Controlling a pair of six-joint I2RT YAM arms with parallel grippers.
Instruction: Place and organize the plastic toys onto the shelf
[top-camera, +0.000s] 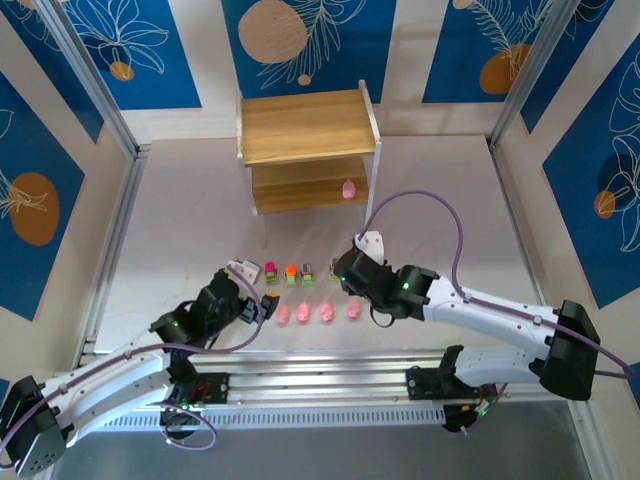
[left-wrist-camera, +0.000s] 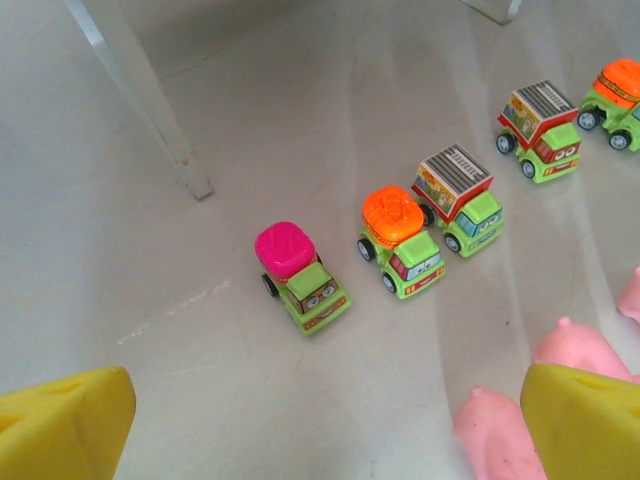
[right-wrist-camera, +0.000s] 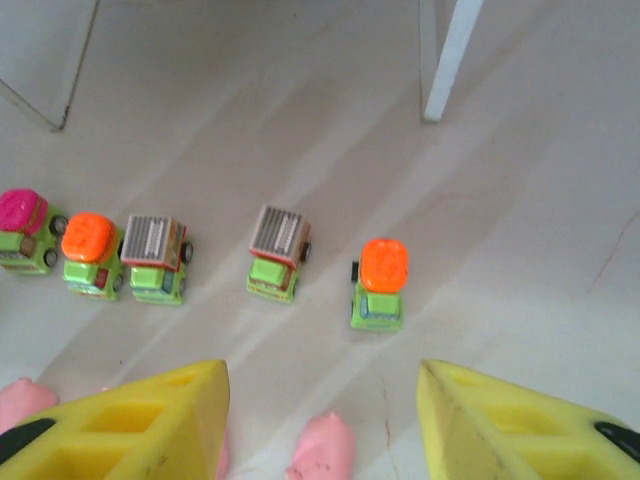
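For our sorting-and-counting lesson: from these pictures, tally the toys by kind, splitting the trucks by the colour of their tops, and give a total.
Pink-topped trucks: 1
Orange-topped trucks: 2
Grey-topped trucks: 2
Pink figures: 5 (4 on the table, 1 on the lower board of the shelf)
Total: 10

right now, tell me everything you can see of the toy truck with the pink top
The pink-topped truck is a tiny toy of glossy plastic. It has a lime-green cab with a cartoon face, small black wheels and a rounded, ribbed magenta load on its back. It stands upright on its wheels on the pale table, at the left end of the row of trucks. It sits apart from the orange-topped truck beside it and in front of a white shelf leg. Only the table touches it.
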